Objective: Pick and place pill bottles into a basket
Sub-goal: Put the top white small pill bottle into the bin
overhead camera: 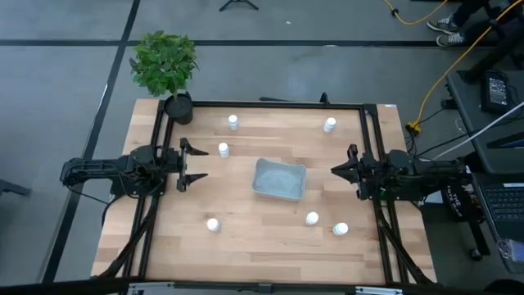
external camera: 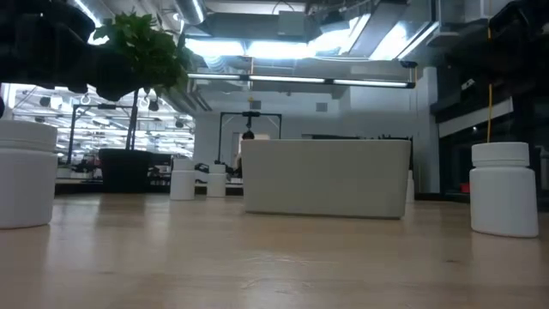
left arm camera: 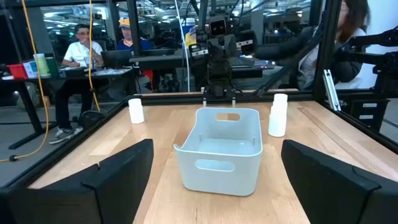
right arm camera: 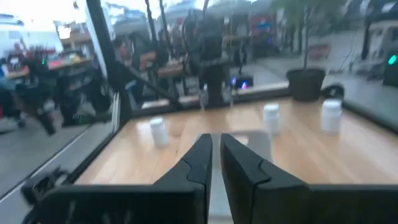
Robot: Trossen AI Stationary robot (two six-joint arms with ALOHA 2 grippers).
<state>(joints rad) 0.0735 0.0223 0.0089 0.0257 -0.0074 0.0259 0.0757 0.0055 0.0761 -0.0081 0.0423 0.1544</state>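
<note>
A pale grey-blue basket [overhead camera: 280,179] with rounded corners, smooth low walls and slot handles sits near the middle of the light, plank-grained wooden surface [overhead camera: 246,238], with nothing in it. Six small white cylindrical pill bottles [overhead camera: 223,150] with ribbed-looking caps stand upright, scattered around it and all apart from it. The left gripper [overhead camera: 196,165] hovers at the left edge, its dark angular fingers spread wide and facing the basket. The right gripper [overhead camera: 336,170] is moving at the right edge, fingers nearly pressed together, holding nothing. A leafy potted plant [overhead camera: 166,65] stands at the far-left corner.
</note>
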